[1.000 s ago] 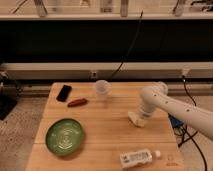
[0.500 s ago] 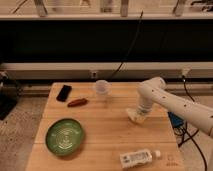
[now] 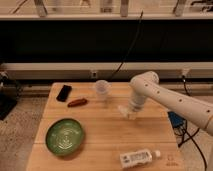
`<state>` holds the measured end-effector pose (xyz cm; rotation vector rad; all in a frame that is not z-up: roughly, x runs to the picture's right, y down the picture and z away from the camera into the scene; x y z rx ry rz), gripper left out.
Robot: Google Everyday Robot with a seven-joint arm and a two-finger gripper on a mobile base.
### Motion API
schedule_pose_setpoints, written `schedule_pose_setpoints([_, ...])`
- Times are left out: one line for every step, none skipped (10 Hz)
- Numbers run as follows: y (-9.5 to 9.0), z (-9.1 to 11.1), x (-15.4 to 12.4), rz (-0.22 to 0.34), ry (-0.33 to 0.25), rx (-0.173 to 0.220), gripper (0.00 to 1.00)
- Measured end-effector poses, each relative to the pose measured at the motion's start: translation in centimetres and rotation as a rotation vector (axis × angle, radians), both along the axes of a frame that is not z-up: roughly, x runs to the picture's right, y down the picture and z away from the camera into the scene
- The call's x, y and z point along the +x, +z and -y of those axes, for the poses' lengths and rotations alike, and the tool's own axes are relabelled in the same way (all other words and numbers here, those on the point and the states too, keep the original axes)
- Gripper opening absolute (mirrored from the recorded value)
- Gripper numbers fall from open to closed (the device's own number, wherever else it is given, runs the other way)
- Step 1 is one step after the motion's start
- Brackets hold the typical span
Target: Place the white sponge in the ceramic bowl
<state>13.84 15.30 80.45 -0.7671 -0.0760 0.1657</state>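
The white sponge (image 3: 124, 111) is a small pale pad at the tip of my arm, right of the table's middle. My gripper (image 3: 129, 112) points down from the white arm that reaches in from the right, and it is shut on the sponge, holding it just above the wood. The ceramic bowl (image 3: 65, 136) is a wide green dish with paler rings inside. It sits at the table's front left, well to the left of the gripper and nearer the front edge.
A clear plastic cup (image 3: 102, 89) stands at the back middle of the wooden table (image 3: 100, 150). A black phone (image 3: 63, 92) and a brown oblong item (image 3: 77, 102) lie at the back left. A white-labelled bottle (image 3: 136, 158) lies at the front right.
My arm has swung left across the table, and the sponge has moved left with the gripper, toward the table's middle. The other items have not moved.
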Motion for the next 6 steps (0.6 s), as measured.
schedule_pose_setpoints([-0.5, 0.2, -1.2, 0.024, -0.009, 0.0, 0.0])
schedule_pose_setpoints([-1.3, 0.3, -3.1, 0.061, -0.019, -0.002, 0.0])
schedule_pose_setpoints([-1.7, 0.2, -4.3, 0.09, -0.026, -0.004, 0.0])
schedule_pose_setpoints([-2.1, 0.0, -5.2, 0.112, -0.031, -0.01, 0.0])
schedule_pose_setpoints([-2.6, -0.8, -6.8, 0.145, -0.041, -0.023, 0.0])
schedule_pose_setpoints([-3.0, -1.2, -8.0, 0.169, -0.05, -0.03, 0.0])
